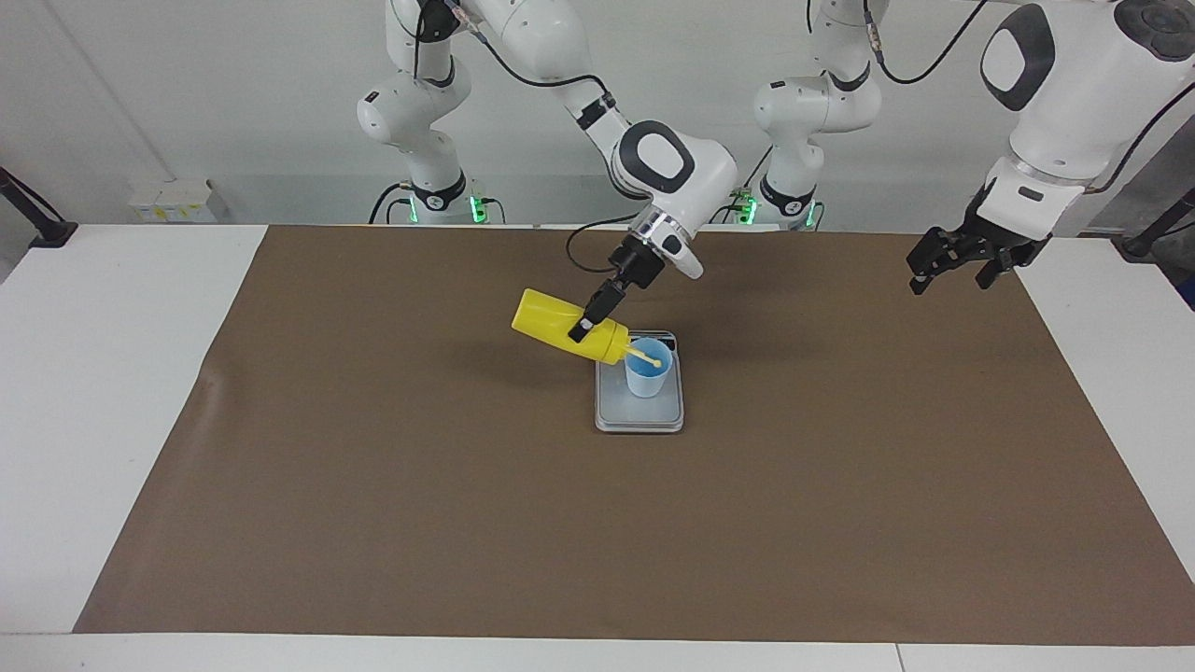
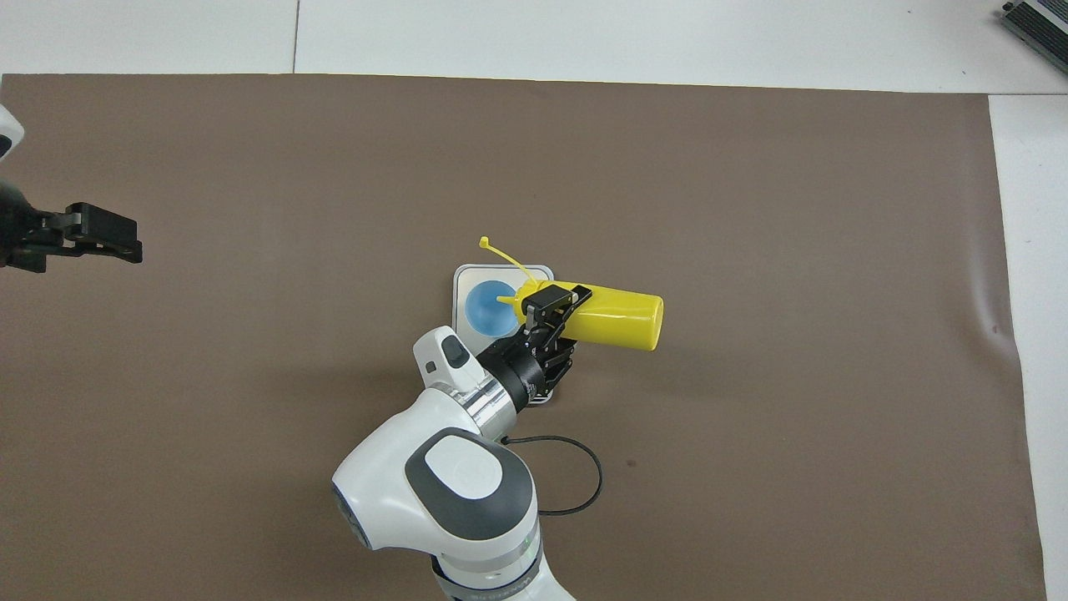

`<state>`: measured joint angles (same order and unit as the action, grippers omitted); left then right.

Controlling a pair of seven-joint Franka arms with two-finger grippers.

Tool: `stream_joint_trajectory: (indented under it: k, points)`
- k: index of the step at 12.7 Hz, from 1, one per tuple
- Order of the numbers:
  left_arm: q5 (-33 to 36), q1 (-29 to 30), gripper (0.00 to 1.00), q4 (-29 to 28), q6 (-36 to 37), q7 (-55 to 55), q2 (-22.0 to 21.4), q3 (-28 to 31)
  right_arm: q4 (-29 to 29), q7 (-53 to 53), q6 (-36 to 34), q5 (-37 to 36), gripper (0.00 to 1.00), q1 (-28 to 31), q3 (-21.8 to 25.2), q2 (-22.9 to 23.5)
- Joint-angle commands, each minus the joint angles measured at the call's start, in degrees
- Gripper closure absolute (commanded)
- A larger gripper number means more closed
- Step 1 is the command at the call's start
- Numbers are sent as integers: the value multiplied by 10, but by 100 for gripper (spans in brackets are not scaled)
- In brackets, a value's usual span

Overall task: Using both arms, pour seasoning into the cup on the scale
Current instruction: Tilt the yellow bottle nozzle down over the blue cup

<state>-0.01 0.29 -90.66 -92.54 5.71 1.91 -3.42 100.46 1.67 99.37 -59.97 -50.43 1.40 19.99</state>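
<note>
POUR | my right hand [image 1: 592, 317] clamps the seasoning [image 1: 560, 329] near its neck, tipped nozzle-down so it feeds the cup [image 1: 647, 368] | cup sits on the scale [image 1: 639, 417] mid-bench to be weighed | left hand [image 1: 962, 259] spread wide, waiting over its end of the bench

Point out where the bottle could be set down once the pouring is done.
The brown mat lies bare toward both arms' ends of the table and farther from the robots than the scale. It is crowded only at the scale: the cup stands on it, and the right pincer holds the bottle tilted over the cup. The left pincer waits open.
</note>
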Motion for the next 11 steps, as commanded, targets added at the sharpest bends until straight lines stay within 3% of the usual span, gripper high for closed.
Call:
stream_joint_trajectory:
  k: [1,6,11]
  points:
    - [-9,4,0,-10,4,4,-11,0,18,-8,28,52,100,33,-4,-54]
    - [-9,4,0,-10,4,4,-11,0,97,-18,121,144,100,103,-4,-138]
    - [-9,4,0,-10,4,4,-11,-1,217,-37,300,154,100,194,-4,-205]
